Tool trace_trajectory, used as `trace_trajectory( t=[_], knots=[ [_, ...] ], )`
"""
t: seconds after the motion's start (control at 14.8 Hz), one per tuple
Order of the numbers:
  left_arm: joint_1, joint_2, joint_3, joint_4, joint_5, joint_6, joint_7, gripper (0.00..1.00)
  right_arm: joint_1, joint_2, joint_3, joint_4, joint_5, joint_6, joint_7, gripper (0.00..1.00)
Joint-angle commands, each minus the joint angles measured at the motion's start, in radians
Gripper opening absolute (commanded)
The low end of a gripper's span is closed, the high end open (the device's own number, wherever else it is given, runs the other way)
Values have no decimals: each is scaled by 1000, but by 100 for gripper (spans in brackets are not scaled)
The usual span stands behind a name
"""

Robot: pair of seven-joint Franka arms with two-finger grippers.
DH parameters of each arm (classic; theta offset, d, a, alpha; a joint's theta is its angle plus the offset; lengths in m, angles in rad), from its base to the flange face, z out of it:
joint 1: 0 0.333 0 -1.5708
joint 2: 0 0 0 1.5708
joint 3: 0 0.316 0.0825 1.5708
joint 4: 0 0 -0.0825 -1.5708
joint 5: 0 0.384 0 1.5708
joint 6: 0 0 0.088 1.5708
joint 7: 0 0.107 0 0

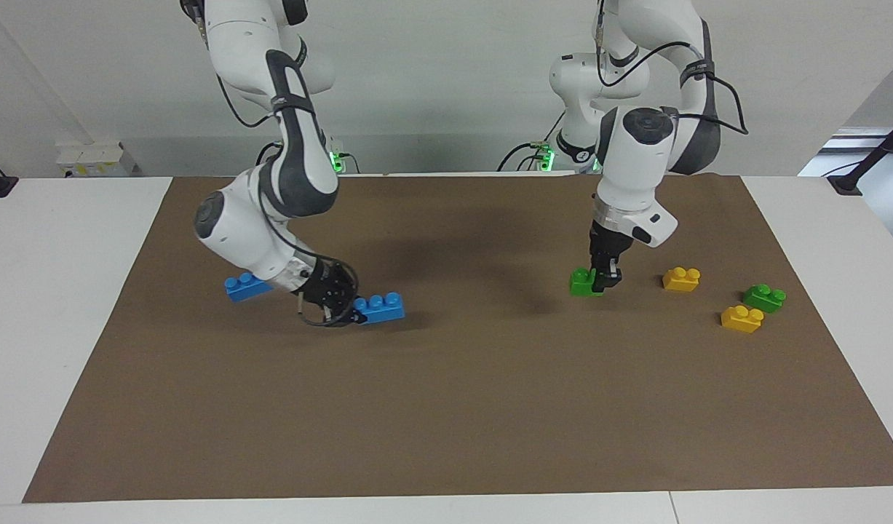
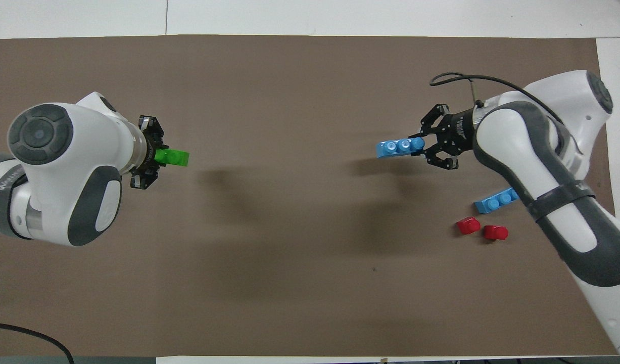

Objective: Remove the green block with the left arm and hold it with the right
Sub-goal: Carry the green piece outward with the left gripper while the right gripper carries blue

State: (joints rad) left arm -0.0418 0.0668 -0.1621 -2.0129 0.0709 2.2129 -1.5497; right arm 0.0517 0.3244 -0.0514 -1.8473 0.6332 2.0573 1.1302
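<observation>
My left gripper (image 1: 605,281) is shut on one end of the bright green block (image 1: 584,283), well above the brown mat (image 1: 461,407) toward the left arm's end. It also shows in the overhead view, where the left gripper (image 2: 152,157) holds the green block (image 2: 174,157) sticking out sideways. My right gripper (image 1: 350,313) is shut on the end of a blue three-stud brick (image 1: 380,307) well above the mat toward the right arm's end. The overhead view shows the right gripper (image 2: 427,147) and that blue brick (image 2: 398,147) too.
A second, darker green brick (image 1: 764,297) and two yellow bricks (image 1: 681,279) (image 1: 741,318) lie near the left gripper, hidden under the left arm in the overhead view. Another blue brick (image 2: 495,201) and two red pieces (image 2: 469,225) (image 2: 495,232) lie by the right arm.
</observation>
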Motion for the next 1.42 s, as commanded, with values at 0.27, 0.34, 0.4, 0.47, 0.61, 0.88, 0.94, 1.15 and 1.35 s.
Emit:
trace_trajectory(
  t=[0.27,0.34,0.4,0.47,0.61,0.88,0.94,1.15,1.35],
  knots=[
    [183,60,-8,8,-25,59,336,0,-157,-7,15,-90,-21,15,-190,0],
    [194,80,-8,9,-25,80,379,0,-167,-5,15,-96,-21,21,-193,0],
    [213,93,-8,9,-25,103,426,0,-171,-4,15,-111,-21,41,-201,0],
    [230,109,-8,9,-25,120,457,0,-174,-5,15,-122,-21,55,-228,0],
    [240,154,-7,19,-23,169,487,0,-176,-2,13,-132,-21,67,-244,0],
    [243,248,-4,103,-10,177,500,0,-156,-7,15,-173,-24,138,-234,0],
    [244,258,-4,112,-6,177,507,0,-141,-7,13,-181,-24,147,-234,0],
    [264,290,-4,137,39,179,511,0,-139,-7,13,-182,-41,156,-234,35],
    [269,335,-4,167,46,191,514,0,-139,-10,13,-173,-66,133,-234,92]
  ],
)
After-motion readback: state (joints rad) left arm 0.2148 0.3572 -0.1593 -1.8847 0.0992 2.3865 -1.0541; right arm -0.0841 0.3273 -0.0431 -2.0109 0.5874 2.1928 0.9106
